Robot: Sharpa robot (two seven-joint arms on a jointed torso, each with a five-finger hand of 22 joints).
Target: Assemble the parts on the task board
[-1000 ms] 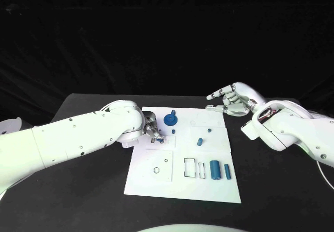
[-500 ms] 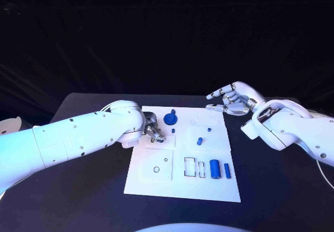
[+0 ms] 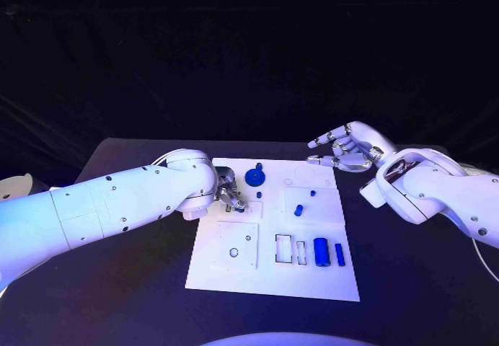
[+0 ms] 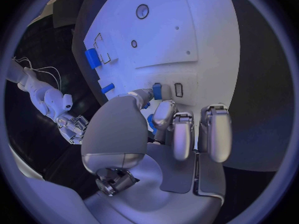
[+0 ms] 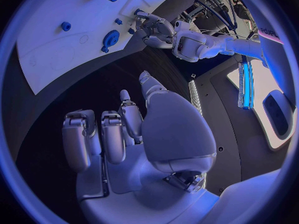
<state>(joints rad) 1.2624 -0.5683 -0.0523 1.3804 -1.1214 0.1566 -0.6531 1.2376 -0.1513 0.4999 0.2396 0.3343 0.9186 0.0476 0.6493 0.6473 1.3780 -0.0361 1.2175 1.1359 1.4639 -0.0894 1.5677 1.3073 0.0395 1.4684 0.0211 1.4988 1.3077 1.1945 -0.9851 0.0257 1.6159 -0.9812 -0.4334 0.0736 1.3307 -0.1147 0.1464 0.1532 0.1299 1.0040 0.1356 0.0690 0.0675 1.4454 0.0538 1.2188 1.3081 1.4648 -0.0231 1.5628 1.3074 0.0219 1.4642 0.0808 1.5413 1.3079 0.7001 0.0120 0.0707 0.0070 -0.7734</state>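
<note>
1. Left arm: smooth white casing, rounded segments, small dark screws dotting it.
2. Left hand: silver metal.
3. Right arm: white, bulky; right hand silver, segmented fingers.

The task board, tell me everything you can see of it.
The task board is a flat white rectangular plate lying on the black table, marked with thin outlined slots and small holes. Small blue parts sit on it. The left hand works at its left edge; the right hand hovers above its far right corner.
</note>
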